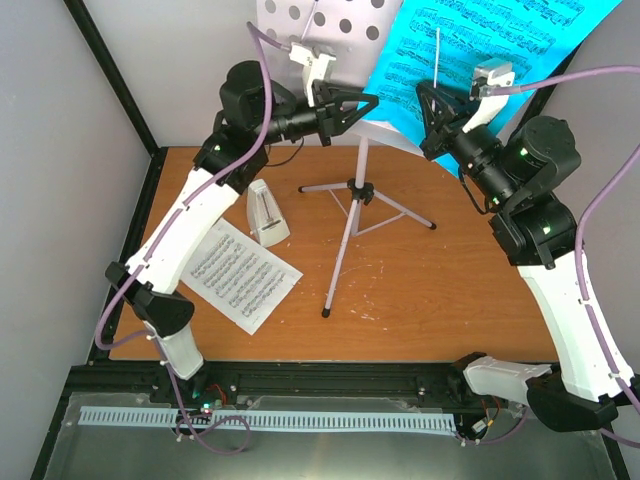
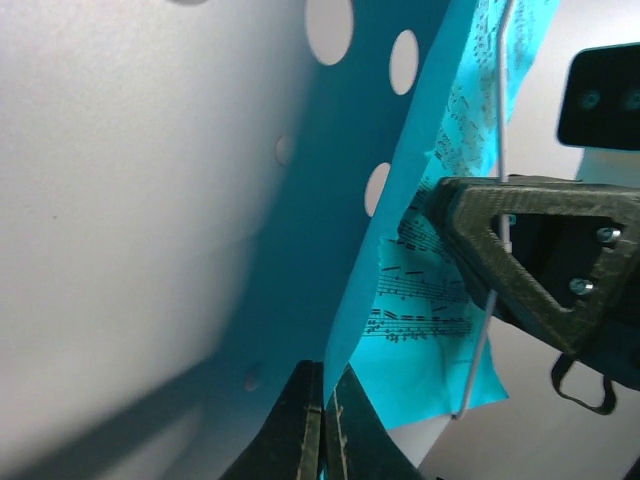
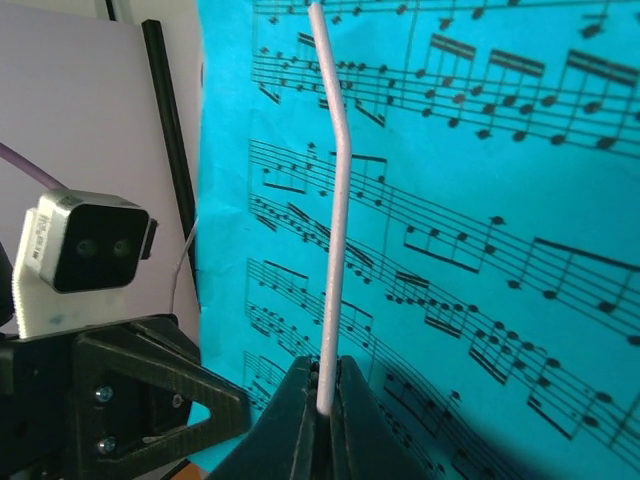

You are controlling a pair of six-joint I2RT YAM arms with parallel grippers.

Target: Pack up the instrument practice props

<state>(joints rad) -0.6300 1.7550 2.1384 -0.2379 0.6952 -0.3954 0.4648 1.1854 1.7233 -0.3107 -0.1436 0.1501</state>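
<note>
Barely begun, seemingly. Clamping the thin white wire page-retainer (image 3: pixel 335 200) with the right gripper (image 3: pixel 325 395), bright-blue paper music sheet (image 3: pixel 480 250) just behind the fingers (image 3: pixel 290 430). Shut with the left gripper (image 2: pixel 322 430) on the edge of the blue sheet. Left to pack, well below: white pyramid metronome (image 1: pixel 266 212), white paper music sheet (image 1: pixel 240 275).

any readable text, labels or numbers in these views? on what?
No words, brands or numbers can be read in any view.
On the blue sheet: printed music notes only, no lettering.
On the white sheet: staves too small to read.
On the metronome: any markings too small to tell.
</note>
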